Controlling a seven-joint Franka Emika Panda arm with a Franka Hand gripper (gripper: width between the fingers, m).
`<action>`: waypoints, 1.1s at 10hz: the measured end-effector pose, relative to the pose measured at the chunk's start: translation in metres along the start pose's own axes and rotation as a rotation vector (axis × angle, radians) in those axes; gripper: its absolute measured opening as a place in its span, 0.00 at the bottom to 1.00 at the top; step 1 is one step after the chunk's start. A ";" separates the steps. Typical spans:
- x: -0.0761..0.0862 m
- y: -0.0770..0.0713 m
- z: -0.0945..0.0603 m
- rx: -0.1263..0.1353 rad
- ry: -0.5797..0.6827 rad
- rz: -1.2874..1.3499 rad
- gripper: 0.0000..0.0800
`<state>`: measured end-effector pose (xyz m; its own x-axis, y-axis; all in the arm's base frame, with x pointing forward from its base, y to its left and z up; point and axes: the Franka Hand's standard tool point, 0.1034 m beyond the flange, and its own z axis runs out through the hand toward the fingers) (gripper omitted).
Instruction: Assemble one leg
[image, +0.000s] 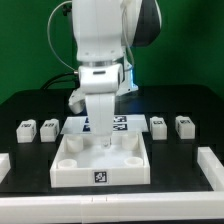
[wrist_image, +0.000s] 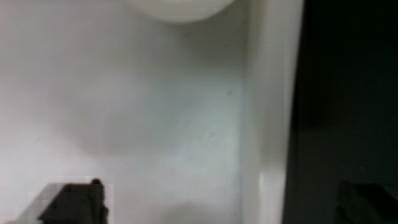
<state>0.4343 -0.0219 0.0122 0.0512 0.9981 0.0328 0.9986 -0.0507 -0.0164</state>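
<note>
The gripper (image: 101, 138) hangs low over the white tray (image: 75, 175), reaching down inside its rim near the far middle. In the wrist view the one dark fingertip (wrist_image: 71, 203) that stands out sits far to one side with only bare white tray floor (wrist_image: 143, 110) beside it. The gripper is wide open and carries nothing. A round white shape (wrist_image: 187, 8) at the edge of that view may be one of the tray's corner sockets; it is too blurred to be sure.

All four legs stand loose on the black desk (image: 30, 105), well apart from the gripper. Two are on the exterior view's left (image: 27, 128) (image: 48, 127) and two on its right (image: 158, 125) (image: 183, 125), level with the far edge of the tray. The marker board (image: 125, 122) lies flat just behind the tray. No socket (image: 70, 143) shows a leg in it.

So the job looks barely begun: the arm seems busy with the tray itself, and no leg has been fetched yet. The next move calls for staying low at the tray's far wall and shifting the tray to the left and slightly toward the front. Later, at one of the legs, the open gripper must be lined up to straddle the small block squarely before it closes. The leg must then come to a corner socket upright enough to seat.
</note>
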 end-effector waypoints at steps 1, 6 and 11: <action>-0.006 0.000 0.005 -0.009 0.004 -0.004 0.81; -0.007 -0.001 0.006 -0.006 0.004 0.006 0.30; -0.008 0.000 0.005 -0.012 0.004 0.007 0.07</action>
<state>0.4338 -0.0293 0.0065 0.0578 0.9976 0.0371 0.9983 -0.0576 -0.0047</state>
